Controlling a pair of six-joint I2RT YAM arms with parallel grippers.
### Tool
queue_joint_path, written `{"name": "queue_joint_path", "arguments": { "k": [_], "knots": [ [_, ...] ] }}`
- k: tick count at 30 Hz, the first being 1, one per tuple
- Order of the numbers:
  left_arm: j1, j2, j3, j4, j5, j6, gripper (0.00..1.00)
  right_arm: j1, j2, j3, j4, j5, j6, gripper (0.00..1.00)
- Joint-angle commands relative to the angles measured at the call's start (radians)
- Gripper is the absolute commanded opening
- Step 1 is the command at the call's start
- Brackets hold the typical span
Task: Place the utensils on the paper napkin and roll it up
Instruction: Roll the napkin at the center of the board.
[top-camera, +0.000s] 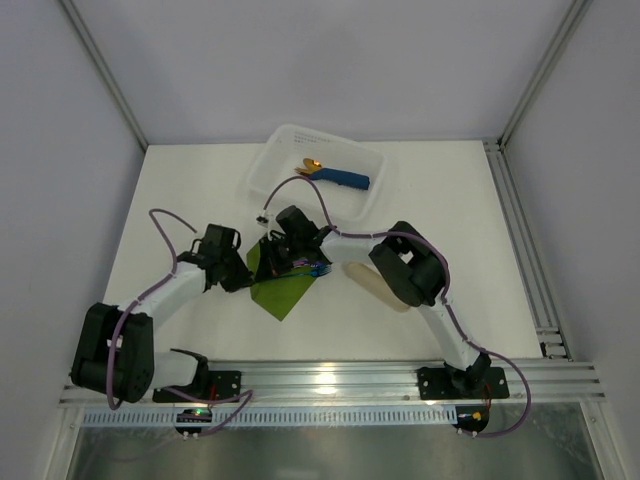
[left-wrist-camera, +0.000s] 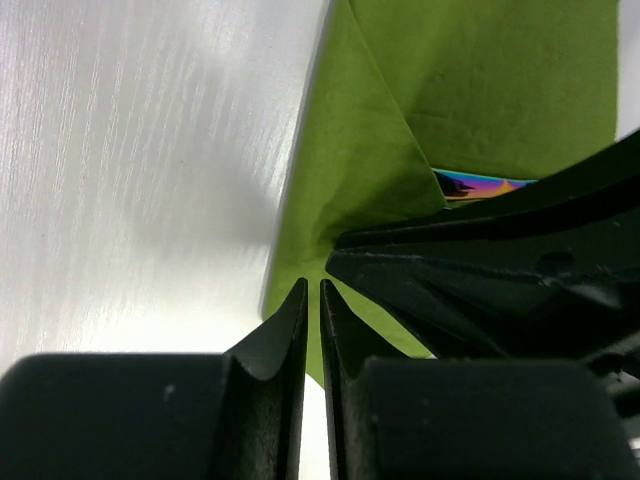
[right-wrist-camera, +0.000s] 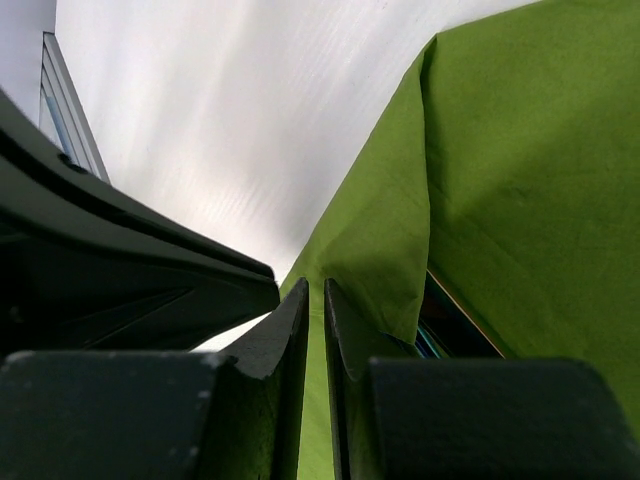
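Note:
The olive-green paper napkin (top-camera: 283, 295) lies mid-table with one flap (left-wrist-camera: 375, 170) folded up over the utensils. Of the utensils only an iridescent sliver (left-wrist-camera: 475, 185) shows under the flap, and their ends (top-camera: 317, 269) stick out at the napkin's right. My right gripper (right-wrist-camera: 312, 285) has its jaws nearly together, pinching the puckered edge of the flap. It reaches in from the right at a low slant. My left gripper (left-wrist-camera: 312, 285) is shut with nothing in its slit. Its tips rest at the napkin's left edge (top-camera: 252, 272), almost touching the right fingers (left-wrist-camera: 450, 270).
A clear plastic bin (top-camera: 275, 150) stands at the back and holds a blue rolled napkin with gold cutlery (top-camera: 340, 178). A beige oblong piece (top-camera: 375, 285) lies under the right forearm. Metal rails run along the right side and the near edge.

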Motion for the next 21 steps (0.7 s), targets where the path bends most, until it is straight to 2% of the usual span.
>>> {"name": "queue_joint_path", "arguments": {
  "k": [1,11,21],
  "knots": [
    [0.006,0.040,0.027,0.034,-0.012,0.025,0.09,0.000,-0.002,0.014,0.017,0.011,-0.014,0.15],
    [0.009,0.095,0.013,0.073,-0.012,0.025,0.08,0.002,-0.006,0.012,0.017,0.004,-0.011,0.14],
    [0.021,0.066,0.033,0.051,-0.020,0.036,0.08,0.002,0.008,0.016,0.017,0.004,-0.010,0.14]
  ]
}}
